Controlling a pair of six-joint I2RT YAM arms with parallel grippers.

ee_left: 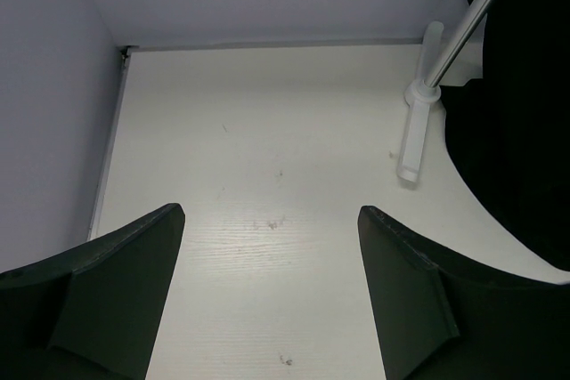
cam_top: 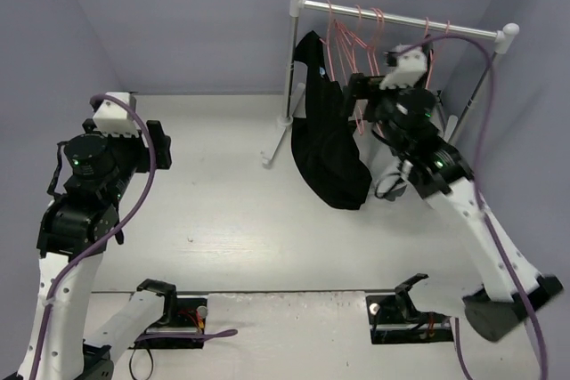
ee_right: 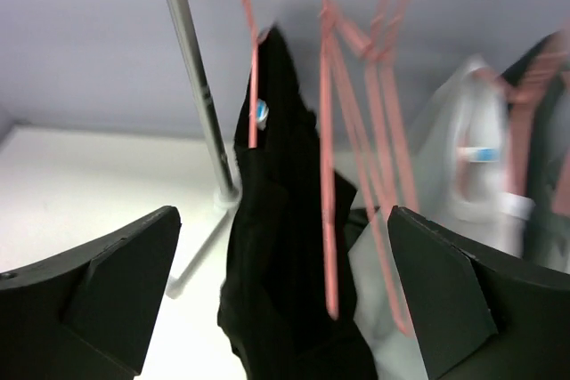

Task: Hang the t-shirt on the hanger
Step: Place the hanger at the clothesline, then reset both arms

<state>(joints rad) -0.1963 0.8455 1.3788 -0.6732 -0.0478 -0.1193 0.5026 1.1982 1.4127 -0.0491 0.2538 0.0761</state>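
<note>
The black t-shirt [cam_top: 326,135] hangs on a pink hanger [ee_right: 254,86] at the left end of the rail [cam_top: 405,20], its hem bunched just above the table. It fills the middle of the right wrist view [ee_right: 285,246] and the right edge of the left wrist view [ee_left: 521,122]. My right gripper [cam_top: 354,95] is open and empty, close in front of the shirt and the empty pink hangers [ee_right: 331,166]. My left gripper [ee_left: 272,287] is open and empty above bare table at the left.
The rack's left post [cam_top: 291,60] stands on a white foot [ee_left: 414,135]. A white garment [ee_right: 472,175] and a darker one [ee_right: 543,122] hang further right on the rail. Walls close the table at the back and sides.
</note>
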